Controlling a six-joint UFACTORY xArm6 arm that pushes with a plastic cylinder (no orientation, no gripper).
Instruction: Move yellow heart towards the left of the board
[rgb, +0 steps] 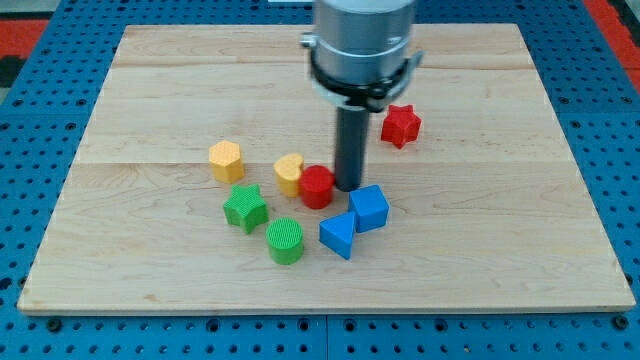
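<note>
Your yellow heart (289, 172) sits mid-worktop (150, 80), touching the red cylinder (316, 186) on its right. My tip (349, 187) rests just right of that cylinder, so it stands between. There is no hand to report. The arm's top is cut off.

The board (150, 80) looks like pale wood, smooth and matt, its grain running across joined planks; the blue surface (40, 50) beneath it is matt and studded with holes; the green cylinder (285, 241) and green star (245, 208) show fine ridged, plastic-looking faces; the rod (351, 150) is dark and matt; its collar (362, 40) looks like dull grey metal.
</note>
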